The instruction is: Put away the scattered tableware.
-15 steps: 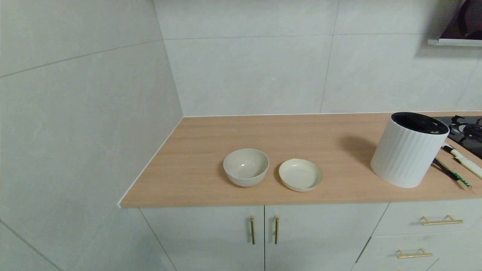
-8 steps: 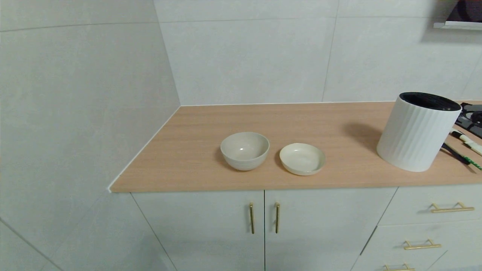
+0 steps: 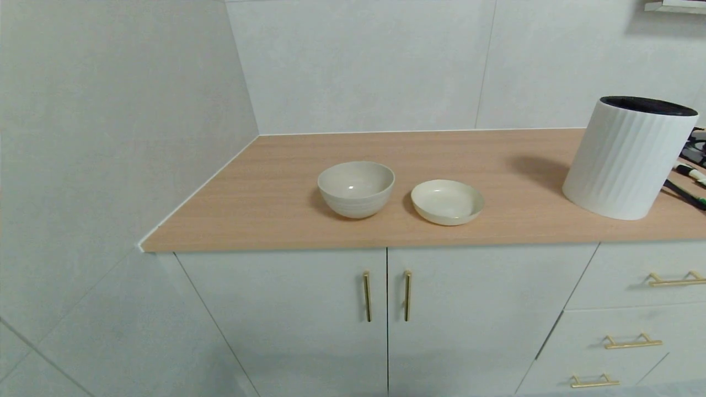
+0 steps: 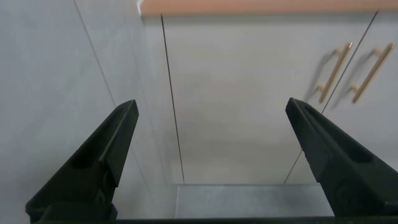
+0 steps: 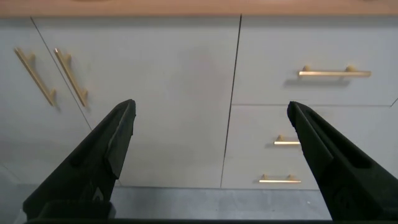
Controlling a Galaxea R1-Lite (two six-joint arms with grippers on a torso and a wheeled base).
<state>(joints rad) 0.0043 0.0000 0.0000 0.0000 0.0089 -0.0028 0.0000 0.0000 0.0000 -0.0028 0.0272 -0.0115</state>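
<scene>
Since both arms sit low, facing the cupboard fronts under the counter (image 3: 265, 215), nothing's been picked up yet. L gripper (image 4: 211, 109): jaws spread wide, nothing btwn them, aimed at a cupboard door (image 4: 249, 99).

On the counter, about midway along & near the front edge: bowl (image 3: 356, 188), then the shallow dish (image 3: 447, 202) just beside it, small gap btwn. Well apart to the right stands the ribbed white holder (image 3: 629, 160), w/ utensils (image 3: 686, 192) lying past its base. R gripper (image 5: 210, 106): also wide open, empty, facing the drawers (image 5: 311, 56).

Step in hand, I'd say: lower the body in front of the counter, both arms held still.
- When reaching later, lift clear of the counter's front edge before going fwd.
- L arm suits the bowl, R arm the dish.
- Pinch the rim, one finger in, one out, on the side away from the neighbour so it isn't knocked.
- Dish rim is low, so go in close to the surface.

Bowl & dish both sit upright, mouths up; round, so no long axis & any approach angle works. Utensils lie flat, long axes running diagonally from the holder's base toward front-right; prob. meant for the holder
</scene>
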